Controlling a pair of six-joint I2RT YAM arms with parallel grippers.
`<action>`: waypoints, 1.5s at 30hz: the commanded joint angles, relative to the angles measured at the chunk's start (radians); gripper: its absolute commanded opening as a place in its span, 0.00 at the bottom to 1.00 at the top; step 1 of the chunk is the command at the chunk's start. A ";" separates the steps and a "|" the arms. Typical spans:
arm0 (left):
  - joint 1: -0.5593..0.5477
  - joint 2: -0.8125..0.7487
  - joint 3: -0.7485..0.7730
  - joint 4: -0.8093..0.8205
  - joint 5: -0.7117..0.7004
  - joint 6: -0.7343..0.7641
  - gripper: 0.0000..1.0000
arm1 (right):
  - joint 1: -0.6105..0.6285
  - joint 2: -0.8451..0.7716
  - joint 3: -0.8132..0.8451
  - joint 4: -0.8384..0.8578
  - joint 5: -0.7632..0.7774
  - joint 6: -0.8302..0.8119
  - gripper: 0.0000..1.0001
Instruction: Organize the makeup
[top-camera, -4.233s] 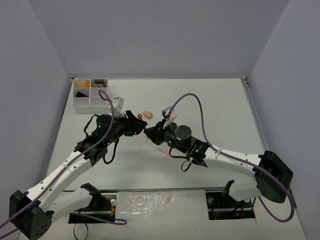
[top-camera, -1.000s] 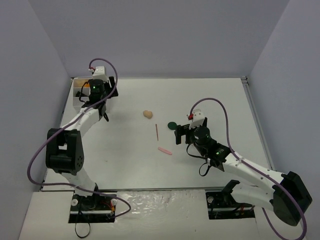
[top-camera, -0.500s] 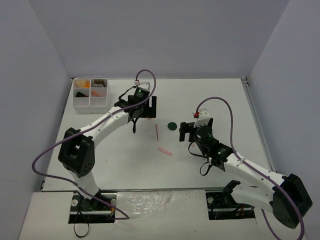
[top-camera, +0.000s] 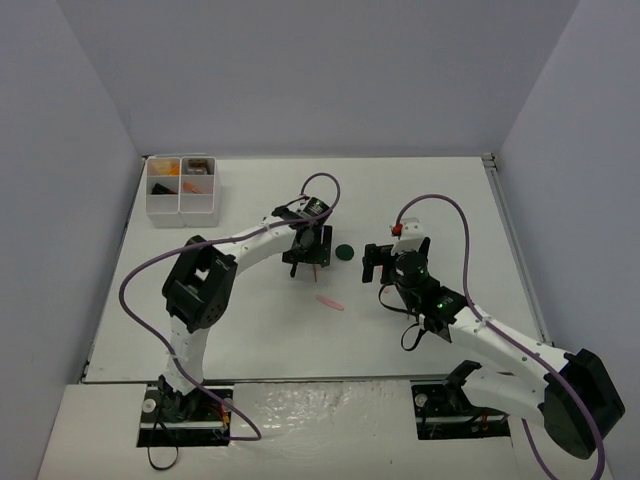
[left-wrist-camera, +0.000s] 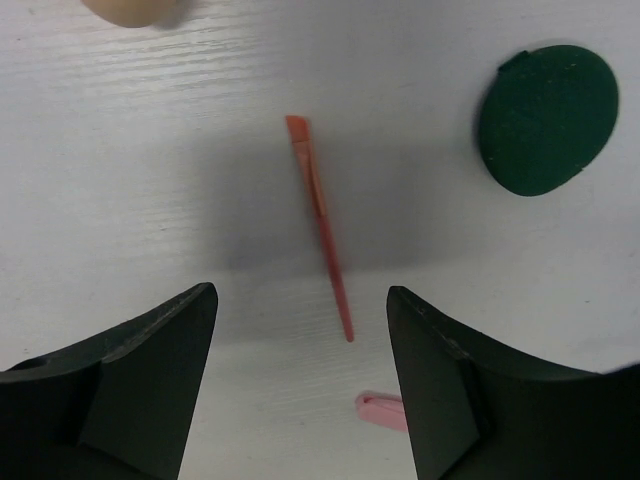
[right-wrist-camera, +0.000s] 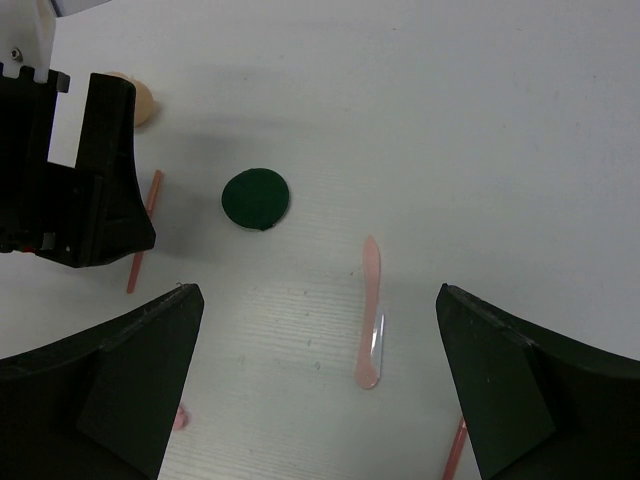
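Observation:
A thin red stick (left-wrist-camera: 320, 225) lies on the table, its lower end between the fingers of my left gripper (left-wrist-camera: 300, 300), which hovers above it, open and holding nothing. A dark-green round compact (left-wrist-camera: 545, 118) lies to its right and a beige sponge (left-wrist-camera: 130, 8) at the far left. A short pink stick (top-camera: 330, 302) lies nearer the arms. My right gripper (right-wrist-camera: 320, 292) hangs open and empty over a pale pink spatula (right-wrist-camera: 370, 310), with the compact (right-wrist-camera: 255, 198) just beyond it. In the top view the left gripper (top-camera: 307, 250) covers the sponge and most of the red stick.
A white six-compartment box (top-camera: 181, 200) with orange and dark items stands at the back left corner. Another red stick (right-wrist-camera: 455, 450) shows at the bottom right of the right wrist view. The two grippers are close together mid-table, and grey walls close in the table.
My left arm has swung from the white box at the back left across to the table's middle, over the red stick. The right arm has moved to the right.

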 joint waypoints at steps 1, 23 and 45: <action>-0.009 -0.021 0.072 0.001 0.004 -0.061 0.64 | -0.009 -0.014 0.012 0.050 0.015 0.016 1.00; -0.006 0.112 0.174 -0.096 -0.038 -0.067 0.21 | -0.020 -0.035 0.003 0.047 0.004 0.019 1.00; 0.066 -0.381 -0.162 0.078 -0.276 0.142 0.00 | -0.025 -0.023 0.004 0.050 -0.014 0.024 1.00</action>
